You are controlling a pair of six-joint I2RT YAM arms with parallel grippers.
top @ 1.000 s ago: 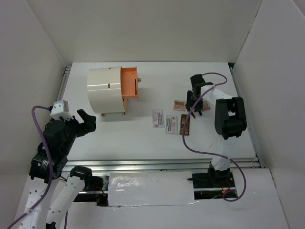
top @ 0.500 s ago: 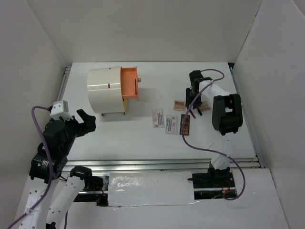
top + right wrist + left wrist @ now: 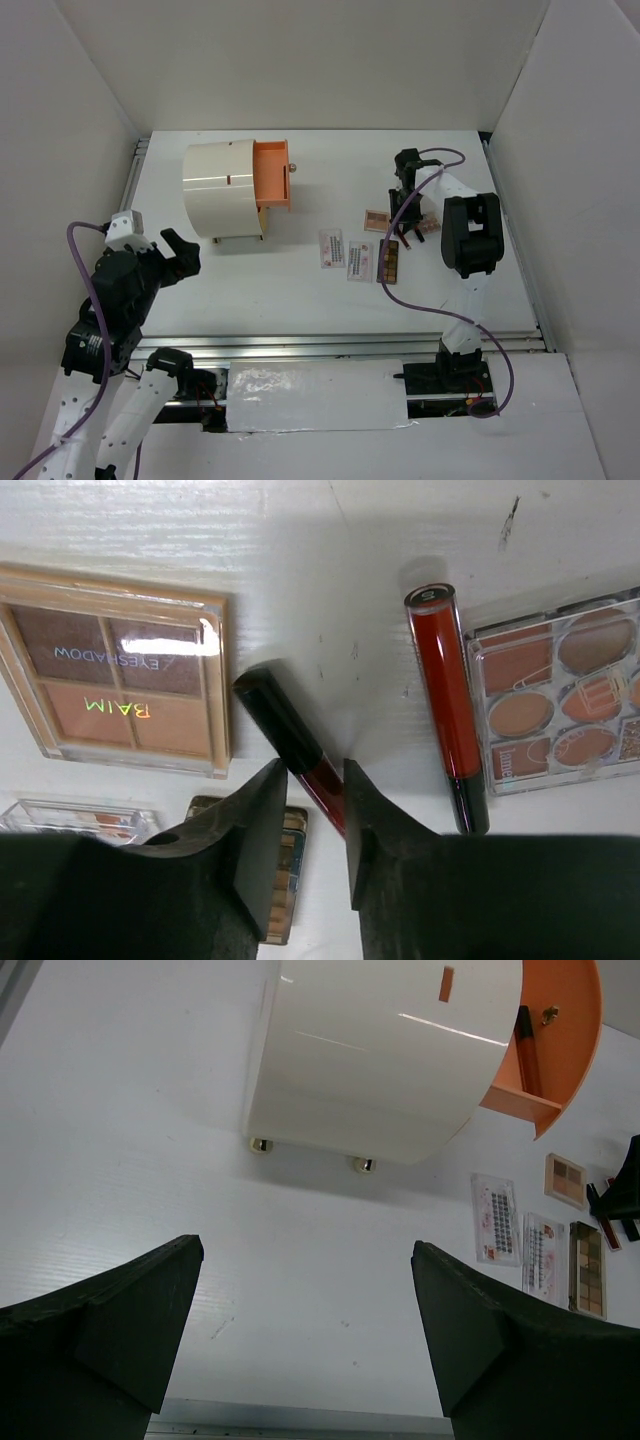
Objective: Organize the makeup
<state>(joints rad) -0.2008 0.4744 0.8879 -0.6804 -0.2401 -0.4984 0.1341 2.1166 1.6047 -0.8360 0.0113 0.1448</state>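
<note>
In the right wrist view my right gripper (image 3: 315, 780) has its fingers closed on either side of a dark red stick with a black cap (image 3: 285, 720) that lies on the table. A second red stick (image 3: 445, 700) lies just to its right. A square BAIM compact (image 3: 120, 680) is to the left, a clear compact of round pans (image 3: 560, 690) to the right, and a brown palette (image 3: 292, 870) under the left finger. From above, the right gripper (image 3: 404, 205) is over this cluster. My left gripper (image 3: 180, 250) is open and empty at the near left.
A cream cylindrical box (image 3: 225, 188) with its orange drawer (image 3: 272, 175) pulled out stands at the back left; a dark stick (image 3: 527, 1045) lies in the drawer. Two white-pink packets (image 3: 331, 247) (image 3: 360, 260) lie mid-table beside the brown palette (image 3: 389, 260). White walls enclose the table.
My right gripper has barely moved, still over the sticks, and the right arm is in much the same pose. The left arm has not moved.
</note>
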